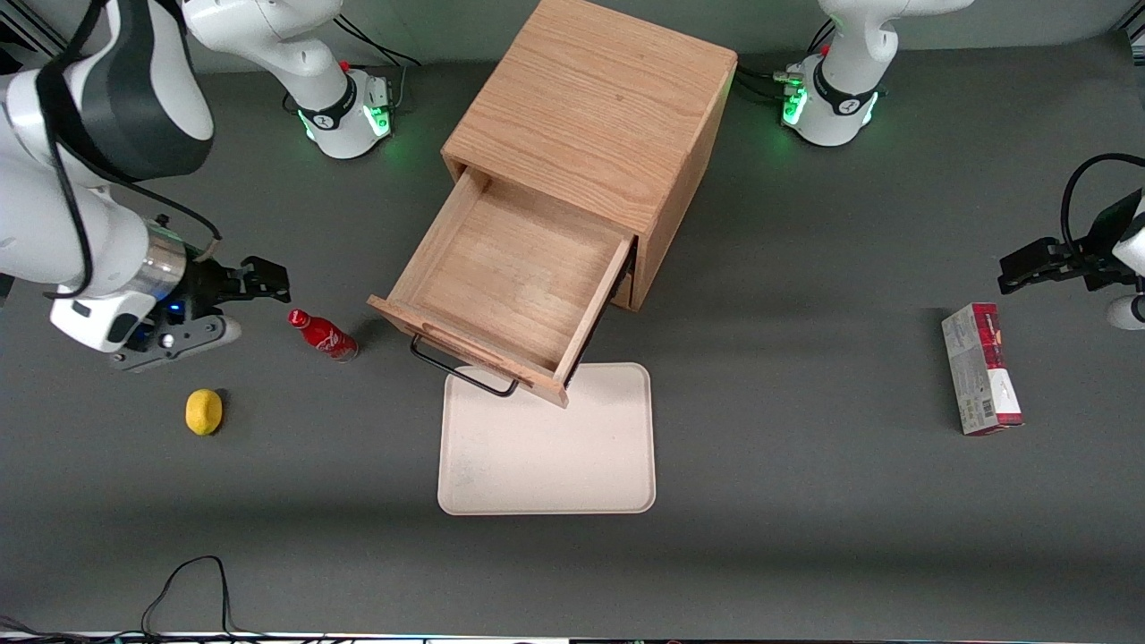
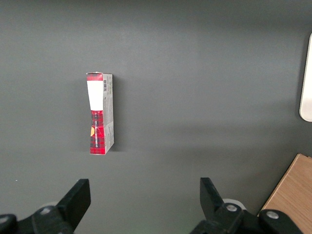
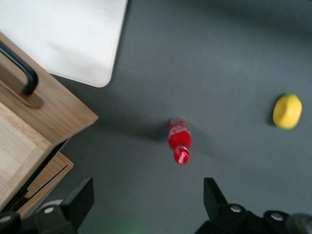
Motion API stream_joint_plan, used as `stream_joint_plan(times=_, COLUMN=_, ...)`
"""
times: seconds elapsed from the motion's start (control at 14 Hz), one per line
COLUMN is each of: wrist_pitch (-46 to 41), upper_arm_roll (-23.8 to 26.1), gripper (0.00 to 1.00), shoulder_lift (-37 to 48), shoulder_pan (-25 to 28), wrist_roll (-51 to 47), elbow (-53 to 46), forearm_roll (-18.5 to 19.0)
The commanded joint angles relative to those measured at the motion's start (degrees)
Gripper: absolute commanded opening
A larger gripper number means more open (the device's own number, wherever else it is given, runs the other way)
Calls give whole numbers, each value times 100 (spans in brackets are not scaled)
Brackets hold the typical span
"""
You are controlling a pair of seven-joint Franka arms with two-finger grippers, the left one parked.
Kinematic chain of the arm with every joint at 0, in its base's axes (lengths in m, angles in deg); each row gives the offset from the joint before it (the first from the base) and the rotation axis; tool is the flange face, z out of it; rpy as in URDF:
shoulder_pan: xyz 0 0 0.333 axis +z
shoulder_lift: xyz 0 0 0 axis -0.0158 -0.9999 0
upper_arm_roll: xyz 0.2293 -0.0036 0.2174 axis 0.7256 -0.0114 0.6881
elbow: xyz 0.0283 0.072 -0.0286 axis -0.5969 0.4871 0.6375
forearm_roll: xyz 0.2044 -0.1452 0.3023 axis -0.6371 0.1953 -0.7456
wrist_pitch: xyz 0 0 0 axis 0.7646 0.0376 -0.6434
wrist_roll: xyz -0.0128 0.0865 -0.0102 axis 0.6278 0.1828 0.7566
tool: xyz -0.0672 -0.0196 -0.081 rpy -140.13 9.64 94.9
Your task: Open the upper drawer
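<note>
A: Front view first. Where does the upper drawer (image 1: 505, 286) stand?

B: Pulled well out of the oak cabinet (image 1: 595, 116), its bare wooden floor showing. Its front panel with the black wire handle (image 1: 461, 368) overhangs the nearest edge of the cream tray (image 1: 546, 447) lying on the grey bench (image 1: 805, 501).

A: And the working arm?

B: It reaches in high from its own end of the bench, forearm roughly level, the wrist turned so the tool (image 1: 255, 284) points sideways toward the cabinet. The tool is released, fingers spread, gripping nothing, well apart from the drawer. A small red bottle (image 1: 324, 334) stands just beside it, between tool and drawer. A lemon (image 1: 204, 411) lies nearer the camera than the bottle.

A: Anything toward the parked arm's end?

B: A red-and-white carton (image 1: 979, 368), lying flat, far from the cabinet.

A: Left wrist view?

B: The same carton (image 2: 100, 113) on bare bench, plus a corner of the cabinet (image 2: 292, 195).

A: Right wrist view?

B: It looks down between the spread fingers (image 3: 78, 201). The red bottle (image 3: 179, 140) stands between them on the bench, the lemon (image 3: 287, 111) well off from it. The drawer's front corner (image 3: 48, 105) with its handle (image 3: 20, 68) juts out above the lower drawer's edge (image 3: 46, 178), the tray (image 3: 73, 36) beneath it.
</note>
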Motion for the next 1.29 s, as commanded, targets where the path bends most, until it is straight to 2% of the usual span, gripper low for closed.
stream_joint_plan(times=0.0, wrist_pitch=-197, upper_arm_roll=-202, gripper=100, shoulder_lift=148, shoulder_pan=30, wrist_roll=-196, elbow=2, forearm_roll=37)
stream_joint_plan(times=0.14, wrist_pitch=-162, upper_arm_roll=-211, gripper=99, shoulder_lift=393, shoulder_pan=30, wrist_roll=-196, elbow=141, forearm_roll=20)
stream_joint_plan(times=0.36, wrist_pitch=372, upper_arm_roll=-211, gripper=100, shoulder_lift=1087, shoulder_pan=92, wrist_roll=-195, elbow=957, forearm_roll=64)
stream_joint_plan(times=0.43, wrist_pitch=478, upper_arm_roll=-142, gripper=100, shoulder_lift=1193, shoulder_pan=-65, wrist_roll=-187, elbow=1090, forearm_roll=99)
stream_joint_plan(times=0.5, wrist_pitch=479, upper_arm_roll=112, gripper=100, shoulder_lift=1255, shoulder_pan=-493, wrist_roll=-126, elbow=1126, forearm_roll=99)
stream_joint_plan(times=0.64, wrist_pitch=436, upper_arm_roll=1191, gripper=100, shoulder_lift=1335, shoulder_pan=-1512, wrist_roll=-116, elbow=1109, forearm_roll=108)
stream_joint_plan(times=0.93, wrist_pitch=427, upper_arm_roll=1213, gripper=100, shoulder_lift=1326, shoulder_pan=-1447, wrist_roll=-196, elbow=1048, forearm_roll=117)
stream_joint_plan(times=1.07, wrist_pitch=418, upper_arm_roll=1134, gripper=100, shoulder_lift=1291, shoulder_pan=-1237, wrist_roll=-222, elbow=960, forearm_roll=387)
stream_joint_plan(times=1.21, wrist_pitch=182, upper_arm_roll=1028, gripper=100, shoulder_lift=1230, shoulder_pan=-1182, wrist_roll=-205, elbow=785, forearm_roll=477)
